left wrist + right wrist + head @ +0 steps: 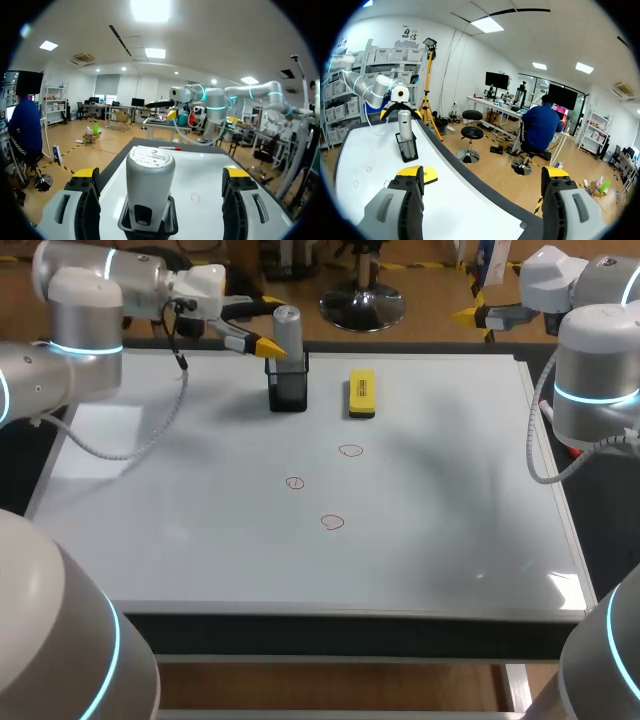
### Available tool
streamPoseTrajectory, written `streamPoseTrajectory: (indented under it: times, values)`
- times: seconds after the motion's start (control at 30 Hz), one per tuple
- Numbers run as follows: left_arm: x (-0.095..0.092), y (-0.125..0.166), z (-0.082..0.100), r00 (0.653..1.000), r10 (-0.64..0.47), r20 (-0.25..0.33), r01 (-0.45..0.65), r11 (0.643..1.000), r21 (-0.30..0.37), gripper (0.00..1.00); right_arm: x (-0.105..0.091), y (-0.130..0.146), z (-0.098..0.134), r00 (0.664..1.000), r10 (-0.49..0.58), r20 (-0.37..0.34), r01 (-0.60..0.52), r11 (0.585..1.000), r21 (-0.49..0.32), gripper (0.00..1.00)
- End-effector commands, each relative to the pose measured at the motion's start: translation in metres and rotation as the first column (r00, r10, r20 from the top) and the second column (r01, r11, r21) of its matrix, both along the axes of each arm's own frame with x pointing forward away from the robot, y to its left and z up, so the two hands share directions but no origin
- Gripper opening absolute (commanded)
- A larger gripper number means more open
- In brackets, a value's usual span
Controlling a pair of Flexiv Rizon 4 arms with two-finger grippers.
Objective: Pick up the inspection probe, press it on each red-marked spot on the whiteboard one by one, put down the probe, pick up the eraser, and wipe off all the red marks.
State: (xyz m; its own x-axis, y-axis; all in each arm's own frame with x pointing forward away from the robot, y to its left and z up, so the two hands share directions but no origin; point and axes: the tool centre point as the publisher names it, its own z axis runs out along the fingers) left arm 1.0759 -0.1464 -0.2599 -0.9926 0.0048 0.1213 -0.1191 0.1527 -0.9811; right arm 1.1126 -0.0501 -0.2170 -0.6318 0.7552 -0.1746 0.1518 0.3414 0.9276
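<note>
Left wrist view: grey cylindrical probe point(150, 182) upright in black holder point(169, 223); left pincer point(161, 173) wide around it.

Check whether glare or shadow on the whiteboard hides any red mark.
Head view: the whiteboard shows glare at its near right corner, a pale reflection by its left edge, soft arm shadows over its right half; all three red marks read plainly. Left wrist view: the probe is evenly lit.
</note>
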Motion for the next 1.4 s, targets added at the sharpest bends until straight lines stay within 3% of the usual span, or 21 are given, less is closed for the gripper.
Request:
streamPoseTrajectory:
  times: [0.03, 0.43, 1.23, 1.3, 1.4]
  values:
    - [-0.004, -0.011, -0.008, 1.000, 0.018, 0.005, -0.017, 1.000, -0.017, 1.00, 0.000, 0.000, 0.000, 1.000, 0.001, 0.000, -0.001, 1.000, 0.000, 1.00]
    - [-0.003, -0.022, -0.020, 1.000, 0.014, -0.004, -0.014, 0.999, -0.028, 1.00, 0.000, 0.000, 0.000, 1.000, 0.001, 0.000, -0.001, 1.000, 0.000, 1.00]
    - [0.001, -0.031, -0.018, 0.999, 0.052, 0.004, -0.052, 0.998, -0.023, 1.00, 0.000, 0.000, 0.000, 1.000, 0.001, 0.000, -0.001, 1.000, 0.000, 1.00]
    - [0.001, -0.031, -0.019, 0.999, 0.054, 0.003, -0.054, 0.998, -0.022, 0.97, 0.000, 0.000, 0.000, 1.000, 0.001, 0.000, -0.001, 1.000, 0.000, 1.00]
    - [0.001, -0.031, -0.019, 0.999, 0.039, 0.004, -0.039, 0.999, -0.015, 0.82, 0.000, 0.000, 0.000, 1.000, 0.001, 0.000, -0.001, 1.000, 0.000, 1.00]
